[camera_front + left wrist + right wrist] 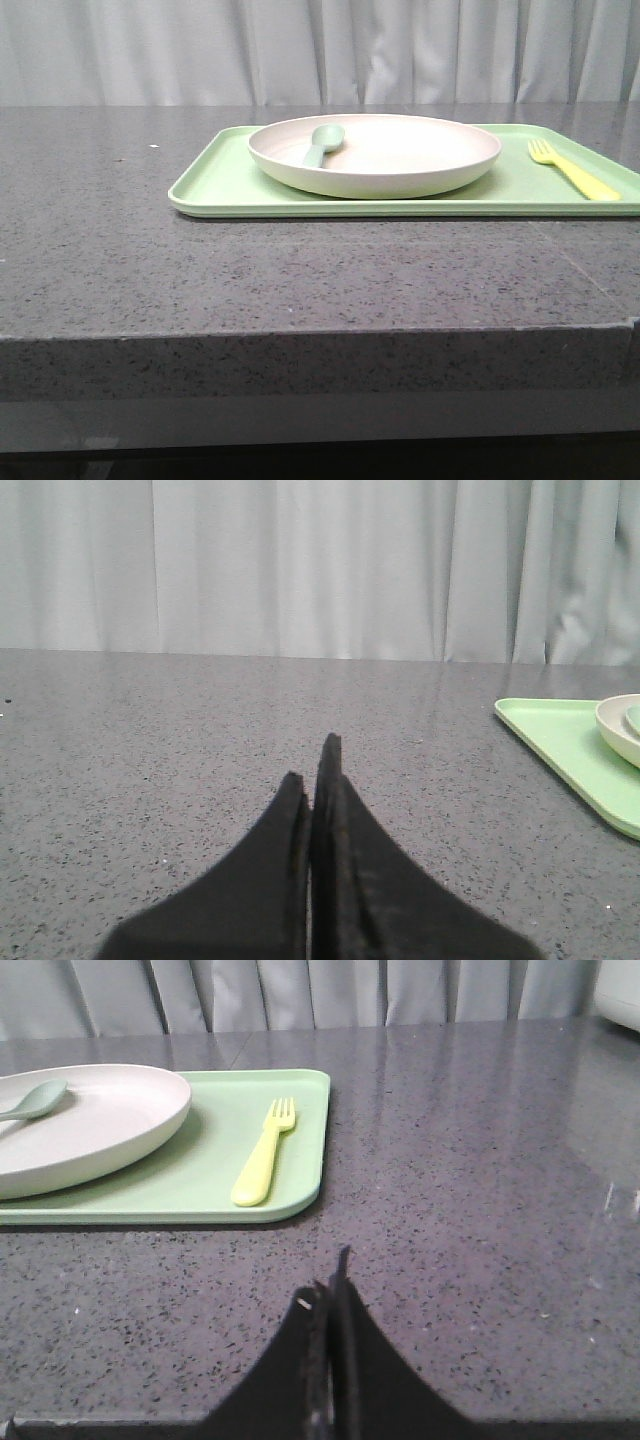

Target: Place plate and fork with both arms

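Note:
The cream-white plate point(375, 152) rests on the light-green tray point(215, 180), and a pale green spoon point(322, 143) lies in it. To the plate's right on the tray lies the yellow fork point(572, 168), also seen as fork point(264, 1153) beside plate point(90, 1125) in the right wrist view. My left gripper point(311, 762) is shut and empty over bare stone, with the tray point(560, 745) off to one side. My right gripper point(330, 1278) is shut and empty, short of the tray's corner point(300, 1195). Neither gripper shows in the front view.
The grey speckled stone counter point(150, 270) has its front edge close to the camera. White curtains point(300, 50) hang behind it. A white object point(620, 995) sits at the far corner in the right wrist view.

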You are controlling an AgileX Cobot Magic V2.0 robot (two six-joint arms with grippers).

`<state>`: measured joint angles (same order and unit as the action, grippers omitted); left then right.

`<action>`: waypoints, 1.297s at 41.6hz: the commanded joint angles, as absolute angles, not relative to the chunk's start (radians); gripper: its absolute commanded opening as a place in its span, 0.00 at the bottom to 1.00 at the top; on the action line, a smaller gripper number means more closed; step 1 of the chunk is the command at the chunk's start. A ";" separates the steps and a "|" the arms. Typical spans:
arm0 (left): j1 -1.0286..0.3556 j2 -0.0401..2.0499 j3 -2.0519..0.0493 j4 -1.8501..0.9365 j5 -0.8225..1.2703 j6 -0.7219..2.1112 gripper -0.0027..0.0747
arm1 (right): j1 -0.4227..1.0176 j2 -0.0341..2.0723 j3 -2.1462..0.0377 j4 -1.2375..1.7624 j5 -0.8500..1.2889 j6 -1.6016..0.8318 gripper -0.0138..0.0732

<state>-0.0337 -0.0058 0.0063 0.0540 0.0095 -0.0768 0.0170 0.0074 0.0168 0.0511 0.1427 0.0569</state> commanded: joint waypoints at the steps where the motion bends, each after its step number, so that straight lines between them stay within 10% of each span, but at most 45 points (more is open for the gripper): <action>1: -0.031 -0.026 0.008 0.048 -0.075 -0.088 0.01 | 0.009 -0.030 0.023 0.040 0.042 0.043 0.08; 54: -0.031 -0.026 0.008 0.048 -0.075 -0.088 0.01 | 0.024 -0.029 0.023 0.040 0.042 0.043 0.08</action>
<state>-0.0337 -0.0058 0.0063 0.0540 0.0072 -0.0768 0.0264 -0.0108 0.0267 0.0511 0.1295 0.0556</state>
